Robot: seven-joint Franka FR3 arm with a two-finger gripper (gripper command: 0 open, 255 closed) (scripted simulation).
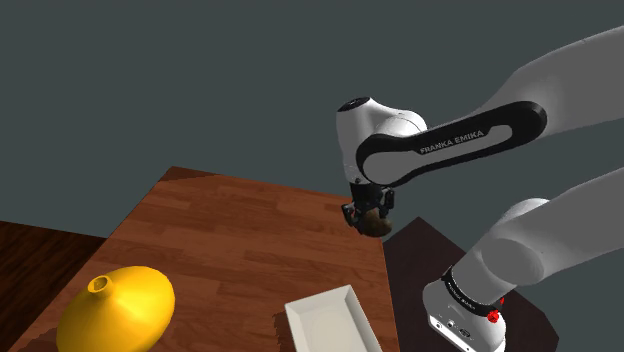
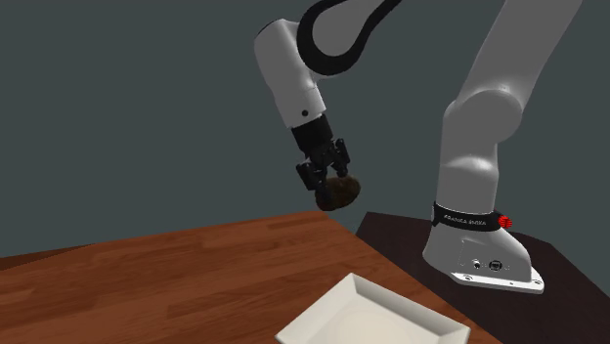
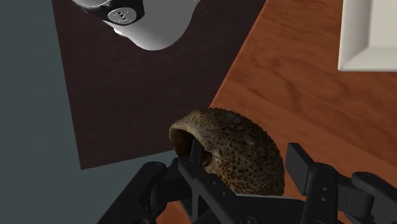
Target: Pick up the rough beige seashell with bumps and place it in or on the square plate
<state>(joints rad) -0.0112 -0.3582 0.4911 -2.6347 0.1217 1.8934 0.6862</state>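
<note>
The arm (image 1: 450, 140) reads "FRANKA EMIKA". Its end effector (image 2: 328, 177) clasps a speckled brown seashell (image 3: 235, 149) aloft. A white square plate (image 1: 330, 320) sits on the desk (image 1: 230, 230).

Seashell (image 2: 339, 193) in gripper (image 2: 329, 180) above table (image 1: 230, 232); plate (image 1: 327, 318) on table.

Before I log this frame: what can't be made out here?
Square plate: near end cut off by the shoulder view's bottom edge.
Yellow vase: lower part cut off by the same edge.
Seashell: lower part hidden by the gripper in the wrist view.
</note>
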